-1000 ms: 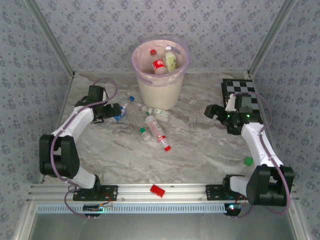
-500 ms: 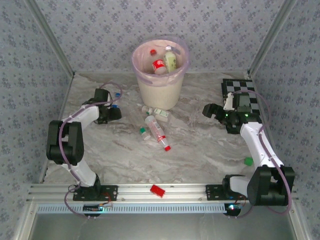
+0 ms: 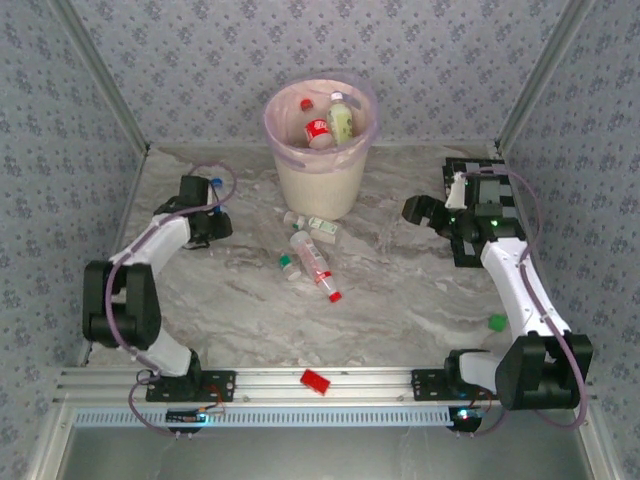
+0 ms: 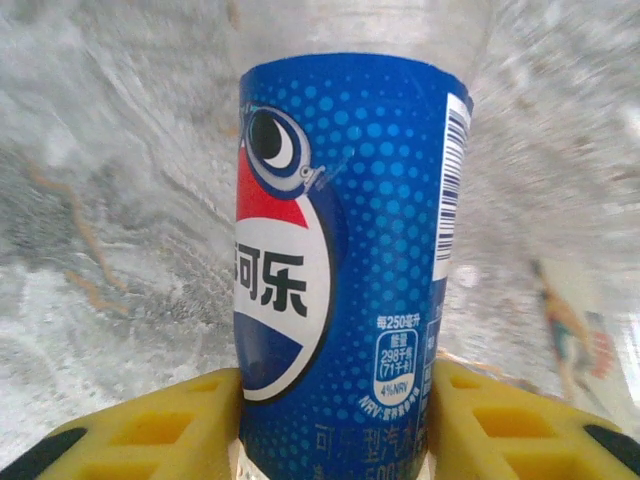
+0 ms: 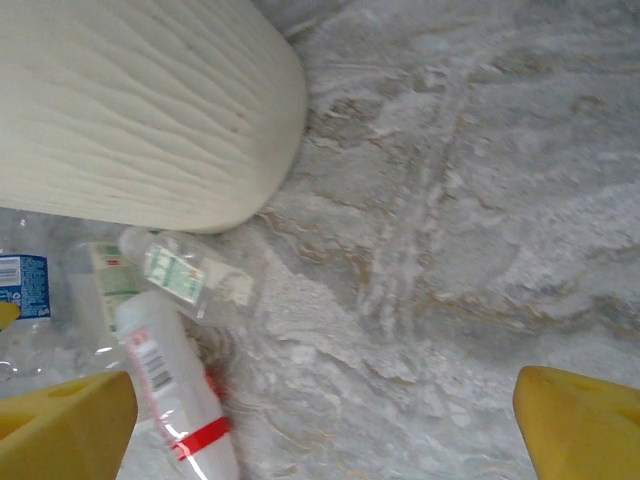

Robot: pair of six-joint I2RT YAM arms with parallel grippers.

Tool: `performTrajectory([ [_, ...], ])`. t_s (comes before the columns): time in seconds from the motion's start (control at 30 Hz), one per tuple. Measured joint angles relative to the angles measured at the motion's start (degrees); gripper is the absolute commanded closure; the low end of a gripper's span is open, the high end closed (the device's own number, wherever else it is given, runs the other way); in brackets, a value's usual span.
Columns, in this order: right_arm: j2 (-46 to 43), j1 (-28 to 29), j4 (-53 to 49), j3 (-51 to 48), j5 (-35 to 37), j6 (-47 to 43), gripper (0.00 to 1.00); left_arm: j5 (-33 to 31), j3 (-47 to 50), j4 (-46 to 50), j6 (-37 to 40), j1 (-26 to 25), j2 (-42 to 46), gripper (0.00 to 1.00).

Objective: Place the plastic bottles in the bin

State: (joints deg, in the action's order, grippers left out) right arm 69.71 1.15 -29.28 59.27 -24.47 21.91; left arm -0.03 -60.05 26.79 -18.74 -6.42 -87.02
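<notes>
- Left gripper [image 4: 335, 425], far-left part of the worktop [image 3: 400, 300]: both yellow pads [image 4: 170, 425] lie against the sides of the blue-label bottle [image 4: 340, 230]. I read this as a grip made.
- Step in hand: picking up this one bottle. Next I need a lift clear of the worktop, a carry rightward above the rim of the bin [image 3: 320, 185], then a release over the pink liner.
- Bin, middle of the far edge: I count two binned bottles [image 3: 320, 128] inside.
- Just in front of the bin: four loose bottles [image 3: 312, 262] lying down. The clear ones overlap, so this count is tentative.
- Right gripper [image 5: 320, 425], far-right, beside the chequered board [image 3: 470, 175]: jaws wide, holding nothing.
- Non-task items: one green block [image 3: 497, 322] near the right edge, one red block [image 3: 316, 381] at the near edge.
</notes>
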Motion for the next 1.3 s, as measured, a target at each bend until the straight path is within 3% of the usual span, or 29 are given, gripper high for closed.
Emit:
performTrajectory([
  [0.13,-0.09,1.60,1.81,3.96,-6.62,1.05,0.04,2.14,0.02,-0.66,0.72,-2.99,13.29,0.55],
  [0.3,-0.09,7.56,3.93,13.07,-13.77,0.44,0.04,9.35,0.00,-6.56,2.75,-11.04,26.77,0.59],
  [0.5,1.88,15.67,6.43,25.09,-18.29,-0.68,0.07,14.21,2.69,-13.77,6.36,-25.53,27.67,0.59],
  [0.63,6.32,19.08,6.38,30.45,-18.21,-1.51,0.07,15.39,5.38,-16.90,7.69,-30.64,25.75,0.59],
  [1.03,16.39,22.36,2.95,34.95,-16.48,-3.52,0.24,15.96,5.86,-22.14,8.79,-33.05,23.58,0.58],
  [1.3,18.43,22.56,1.79,37.38,-17.27,-4.66,0.61,15.91,5.44,-22.75,9.14,-33.09,20.94,0.57],
])
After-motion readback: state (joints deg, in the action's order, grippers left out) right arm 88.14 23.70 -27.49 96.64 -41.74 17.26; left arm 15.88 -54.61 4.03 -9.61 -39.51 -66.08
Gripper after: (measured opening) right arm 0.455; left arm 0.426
